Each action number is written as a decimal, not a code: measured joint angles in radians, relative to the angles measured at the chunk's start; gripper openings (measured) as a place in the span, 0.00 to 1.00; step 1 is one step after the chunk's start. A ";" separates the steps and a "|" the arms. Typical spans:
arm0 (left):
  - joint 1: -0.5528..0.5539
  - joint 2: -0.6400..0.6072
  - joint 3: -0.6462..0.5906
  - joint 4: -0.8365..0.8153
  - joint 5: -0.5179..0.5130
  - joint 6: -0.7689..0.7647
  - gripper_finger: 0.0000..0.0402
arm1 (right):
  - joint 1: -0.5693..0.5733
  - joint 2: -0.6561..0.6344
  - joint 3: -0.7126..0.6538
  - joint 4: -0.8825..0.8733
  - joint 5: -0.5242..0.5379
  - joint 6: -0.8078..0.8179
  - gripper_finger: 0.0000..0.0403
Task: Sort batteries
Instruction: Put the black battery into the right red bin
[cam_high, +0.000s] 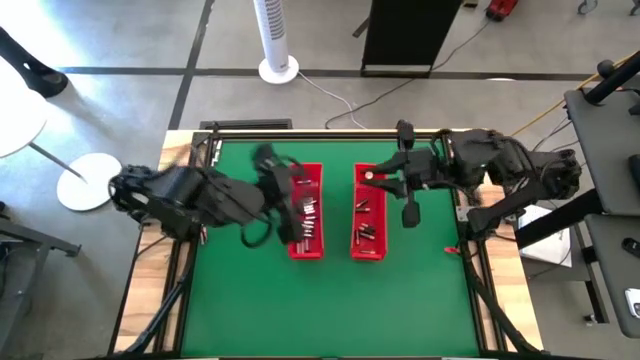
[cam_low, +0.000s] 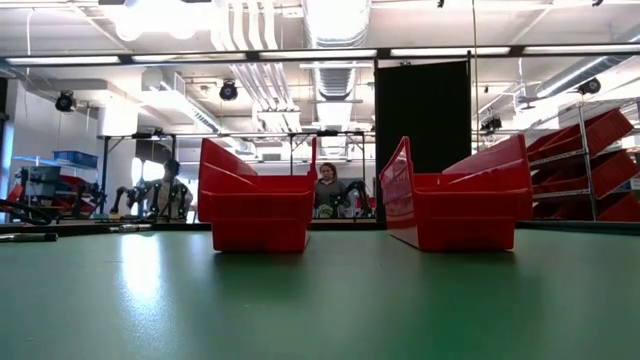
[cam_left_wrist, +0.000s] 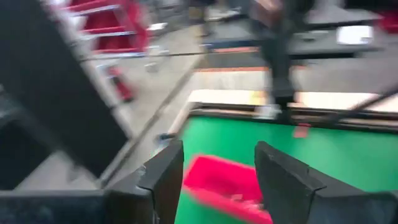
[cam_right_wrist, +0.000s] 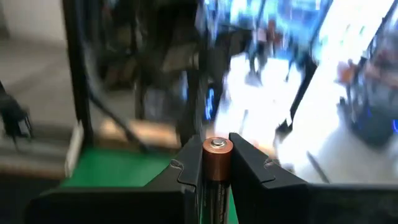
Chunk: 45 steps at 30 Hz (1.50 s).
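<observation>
- From above: two long red trays stand side by side on the green table, the left tray and the right tray, and the batteries lie loose inside both. The left gripper is over the far part of the left tray, and the right gripper is at the far end of the right tray. I cannot read the fingers of the left one from this height. The risk I see here is that both arms work close to the trays, so a low sweep could push a tray or scatter the cells.
- From the table level: only the two trays show, the left tray and the right tray, apart from each other; no gripper comes down into this picture. People sit far behind in the room.
- From the left wrist: the fingers stand apart with nothing between them, and a red tray lies below. If this arm goes down off-centre, a finger may strike the tray wall.
- From the right wrist: the jaws are clamped on one battery, copper end showing between the fingers. The hold looks narrow, so I think a fast swing could let it slip, or it may be released over the wrong tray.
</observation>
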 joint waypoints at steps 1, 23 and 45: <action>0.000 -0.020 -0.005 -0.029 -0.044 -0.021 0.45 | -0.012 0.003 0.007 -0.063 0.002 0.015 0.10; -0.031 -0.455 -0.760 0.411 -0.015 -0.209 0.42 | -0.141 0.212 -0.426 -0.436 -0.093 0.357 0.10; -0.138 -0.605 -0.964 -0.063 0.071 -0.801 0.42 | -0.155 0.448 -0.484 -0.313 -0.095 0.383 0.21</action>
